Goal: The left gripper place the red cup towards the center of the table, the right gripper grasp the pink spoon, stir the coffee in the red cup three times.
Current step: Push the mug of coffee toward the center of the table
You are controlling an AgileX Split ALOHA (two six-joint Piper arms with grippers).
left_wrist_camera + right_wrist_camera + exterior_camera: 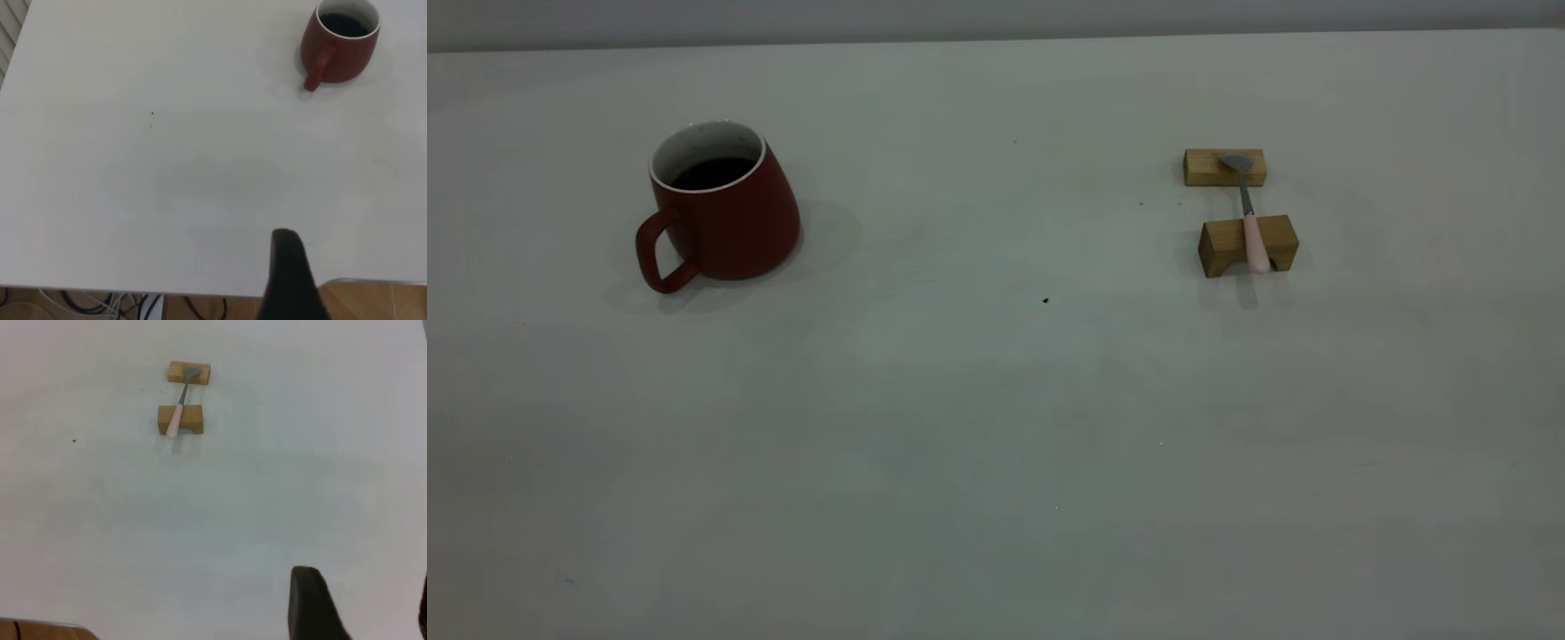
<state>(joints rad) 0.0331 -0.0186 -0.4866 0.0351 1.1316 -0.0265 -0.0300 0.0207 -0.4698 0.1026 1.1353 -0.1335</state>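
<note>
Neither end effector appears in the exterior view. We see only one black finger (288, 277) of the left end effector (313, 280) in its wrist view, near the bench (978, 427) edge and well apart from the red cup (725, 209); it is released. The right end effector (363, 603) shows one dark finger (312, 603) and a sliver of the other at the frame edge, with bare bench between them — it stands released, gripping nothing.

We find the red cup upright on the bench, its looped handle (660, 253) turned toward the camera side. Coffee (713, 172) sits dark inside its white rim.

Well to the right of the cup lies the pink spoon (1250, 218), bridging two wooden blocks — its grey bowl rests on the far block (1205, 167), its pink handle crosses the near block (1223, 244) and overhangs it. Between cup and spoon we note a small dark speck (1046, 300) on the bench.
</note>
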